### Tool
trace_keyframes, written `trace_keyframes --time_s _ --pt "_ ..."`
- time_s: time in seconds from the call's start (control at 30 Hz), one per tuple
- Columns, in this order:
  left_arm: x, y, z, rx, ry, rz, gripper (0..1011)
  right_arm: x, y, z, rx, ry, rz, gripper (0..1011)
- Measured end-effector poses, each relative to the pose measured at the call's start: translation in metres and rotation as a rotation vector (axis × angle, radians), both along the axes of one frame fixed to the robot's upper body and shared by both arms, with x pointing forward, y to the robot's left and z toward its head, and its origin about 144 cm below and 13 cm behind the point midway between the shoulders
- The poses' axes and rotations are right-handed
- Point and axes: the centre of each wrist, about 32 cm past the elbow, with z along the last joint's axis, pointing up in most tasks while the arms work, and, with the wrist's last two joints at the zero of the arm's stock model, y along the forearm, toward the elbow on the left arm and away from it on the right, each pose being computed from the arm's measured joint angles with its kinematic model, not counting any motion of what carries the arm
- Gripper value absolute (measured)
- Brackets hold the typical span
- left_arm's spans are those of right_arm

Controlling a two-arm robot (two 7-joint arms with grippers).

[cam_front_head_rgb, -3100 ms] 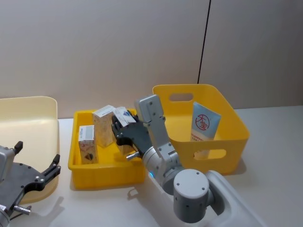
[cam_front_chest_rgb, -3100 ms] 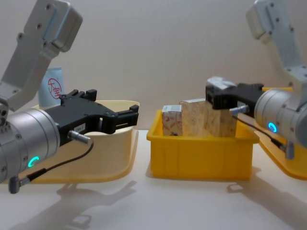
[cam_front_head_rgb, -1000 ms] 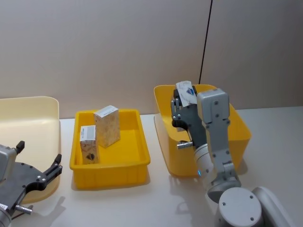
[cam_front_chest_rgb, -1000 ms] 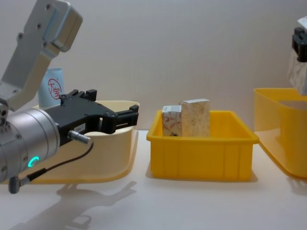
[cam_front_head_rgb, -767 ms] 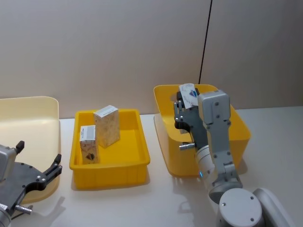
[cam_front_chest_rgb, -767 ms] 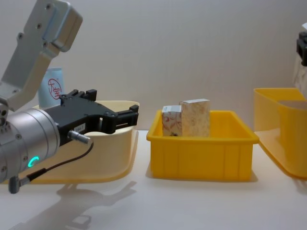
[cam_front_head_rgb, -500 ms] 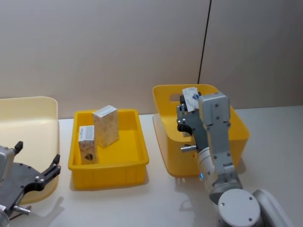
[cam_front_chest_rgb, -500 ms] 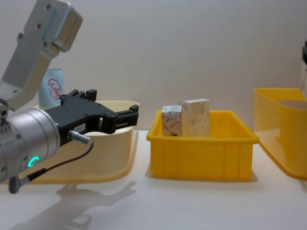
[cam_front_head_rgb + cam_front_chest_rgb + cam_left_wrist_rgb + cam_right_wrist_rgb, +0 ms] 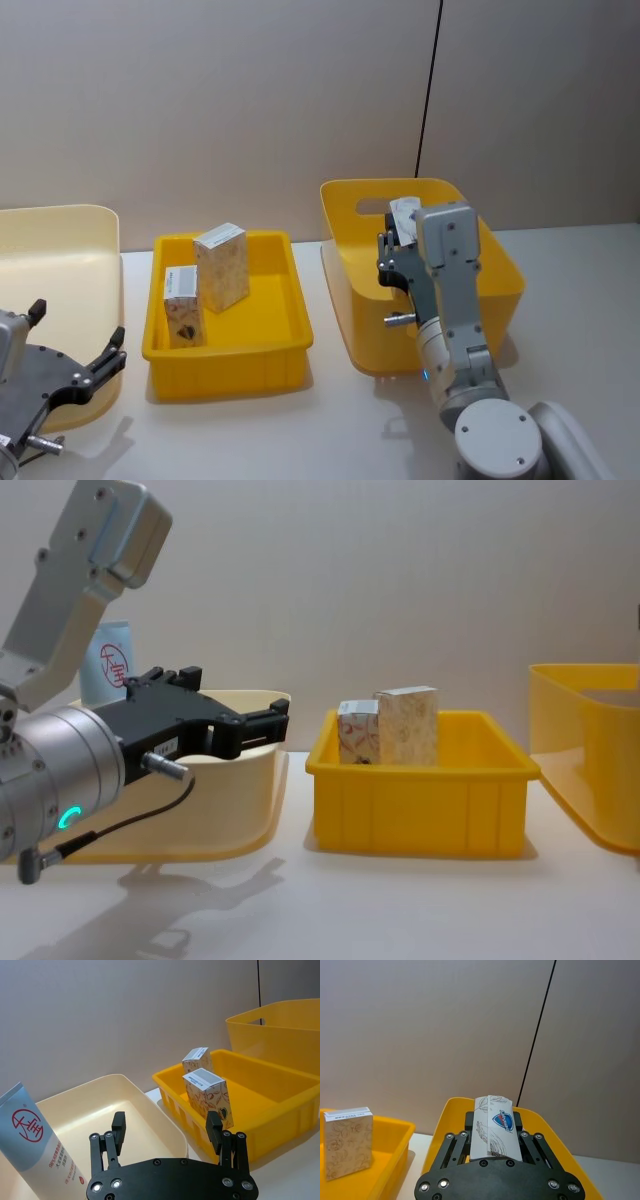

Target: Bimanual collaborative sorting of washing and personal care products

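Cartons and two squeeze tubes are what we count here, sitting in three plastic bins. We start with the largest: the cream bin (image 9: 60,260) at the left edge of the head view, a smooth, rounded-corner tub. In the left wrist view one squeeze tube (image 9: 37,1145) leans inside it at the lower left of the frame, pale blue fading to white, with a red circled character and red text.

Next is the deep yellow bin (image 9: 345,260) right of centre in the head view, glossy, with tapered walls and a slot handle near its rim. Our right gripper (image 9: 392,262) hangs over its opening, clamped on one carton (image 9: 495,1132); the right wrist view shows that carton upright between the black jaws, white with a leaf print and a blue shield logo.

The shallow yellow tray (image 9: 225,360) sits in the middle of the head view, rectangular with a flat lip. We count two upright cartons in it: a taller mottled beige carton (image 9: 221,267) and, just beside it toward the left, a shorter carton (image 9: 181,305) with a reddish leaf pattern and a white top.

Our left gripper (image 9: 167,1132) hovers at the bottom of the left wrist view, near the cream bin, its black fingers spread apart with nothing between them.
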Motion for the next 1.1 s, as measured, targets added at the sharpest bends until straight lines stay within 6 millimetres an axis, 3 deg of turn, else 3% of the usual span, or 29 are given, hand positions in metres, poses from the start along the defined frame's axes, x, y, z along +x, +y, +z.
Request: trace_keyframes --time_s 0.47,1.1 --pt "0.0 0.0 0.0 0.0 0.0 0.0 1000 0.005 0.0012 -0.0027 -0.002 0.016 -0.009 402" --pt "0.0 0.0 0.0 0.0 0.0 0.0 999 0.0066 0.0015 -0.0037 -0.002 0.021 -0.011 959"
